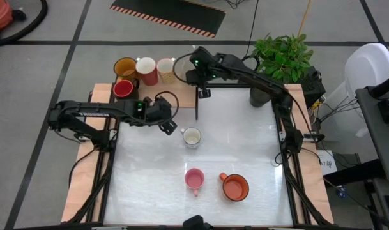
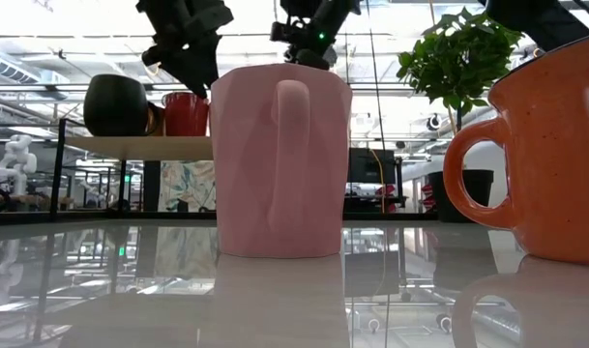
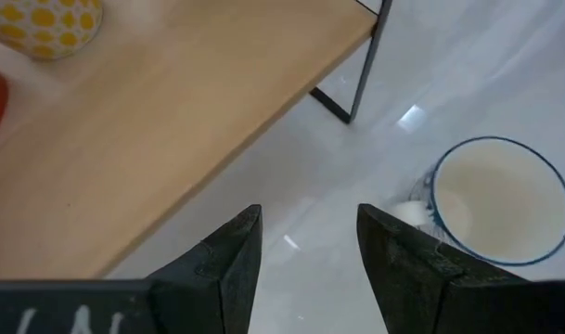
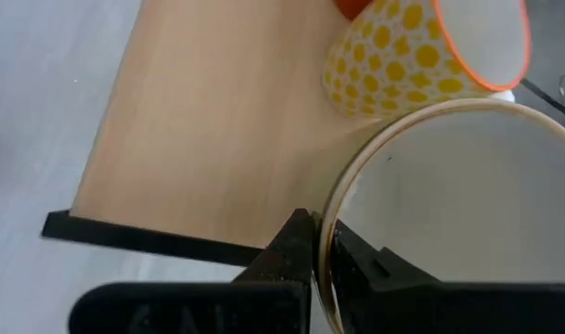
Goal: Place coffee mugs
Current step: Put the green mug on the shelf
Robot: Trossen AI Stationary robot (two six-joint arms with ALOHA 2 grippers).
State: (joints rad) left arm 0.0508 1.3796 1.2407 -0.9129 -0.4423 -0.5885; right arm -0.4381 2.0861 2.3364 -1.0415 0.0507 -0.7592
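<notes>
Sitting on the wooden shelf (image 1: 105, 89) at ten to eleven o'clock: amber-yellow mug (image 1: 124, 67), red mug (image 1: 122, 89), white mug with red outside (image 1: 146, 69), dotted mug (image 1: 165, 68). Hovering with fingers apart and empty just beside the white blue-rimmed mug (image 1: 191, 137) at centre: left gripper (image 1: 169, 126). Pinching the rim of a large white mug (image 4: 468, 213) at twelve o'clock: right gripper (image 4: 321, 243). Resting at six o'clock: pink mug (image 1: 194, 179), then orange mug (image 1: 235, 186).

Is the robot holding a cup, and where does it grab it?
Yes. The right gripper pinches a white mug by its rim. The left gripper is open, holding nothing.
</notes>
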